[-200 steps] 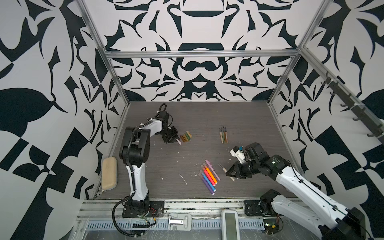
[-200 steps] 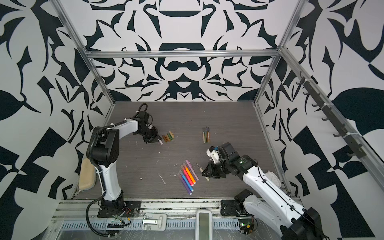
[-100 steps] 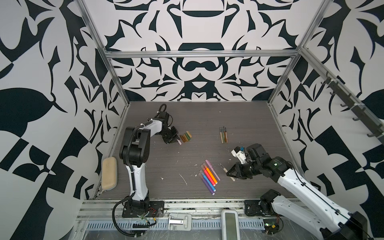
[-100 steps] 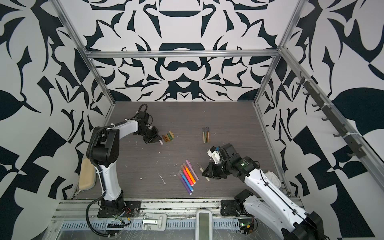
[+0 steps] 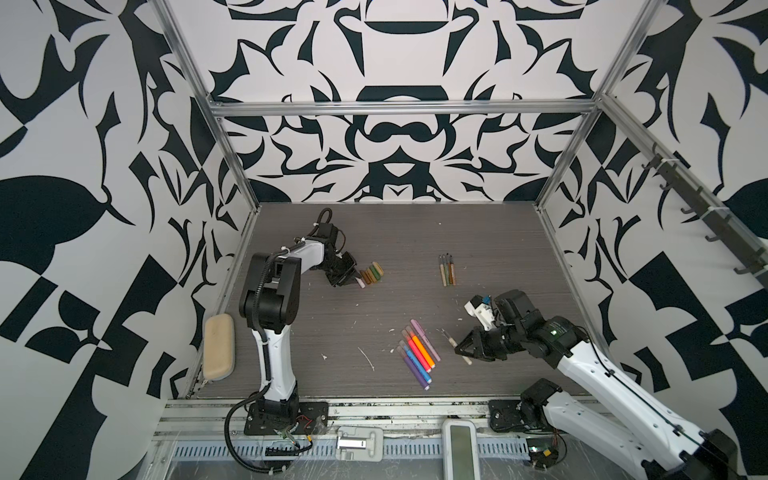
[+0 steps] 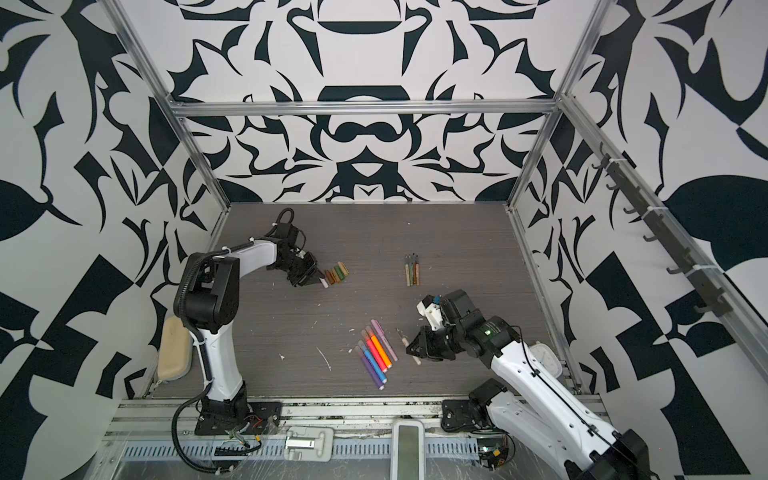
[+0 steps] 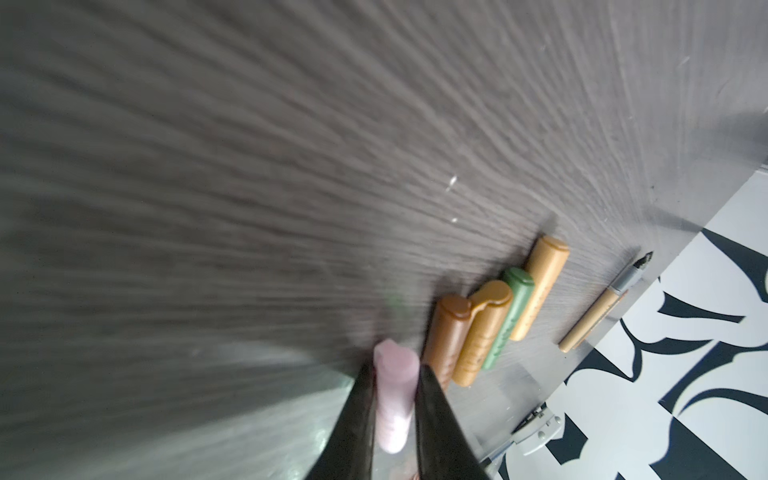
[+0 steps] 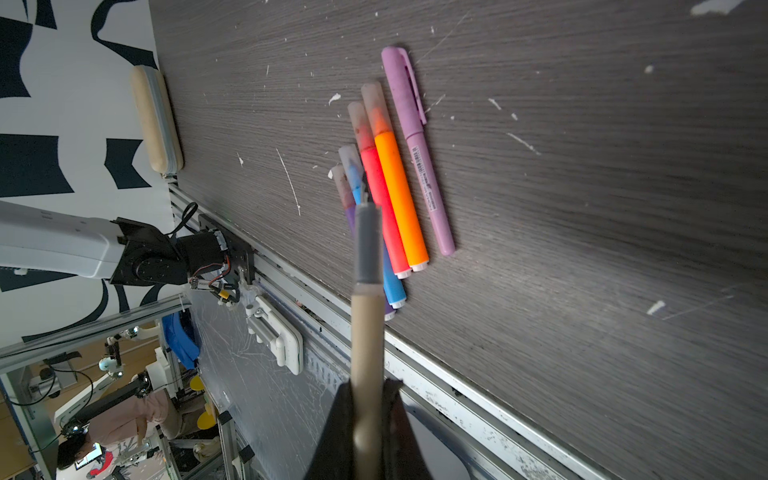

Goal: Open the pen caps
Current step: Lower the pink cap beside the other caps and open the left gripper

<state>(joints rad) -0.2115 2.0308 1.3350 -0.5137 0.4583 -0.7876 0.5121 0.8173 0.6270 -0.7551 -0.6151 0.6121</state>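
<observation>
No wording could be read anywhere, a white barcode sticker (image 8: 419,163) sat on the lilac pen (image 8: 400,89), its print too small, raised lettering on the ochre cap (image 7: 482,328) was blurred.

so one cap (image 7: 394,395) sits between the left gripper (image 5: 354,281) jaws, four more caps (image 7: 486,324) lined up side by side just beside one jaw. pen (image 8: 365,332) pokes forward out of the right gripper (image 5: 462,351) jaws, row of markers (image 8: 390,187) on the table (image 8: 582,208) just past its tip
</observation>
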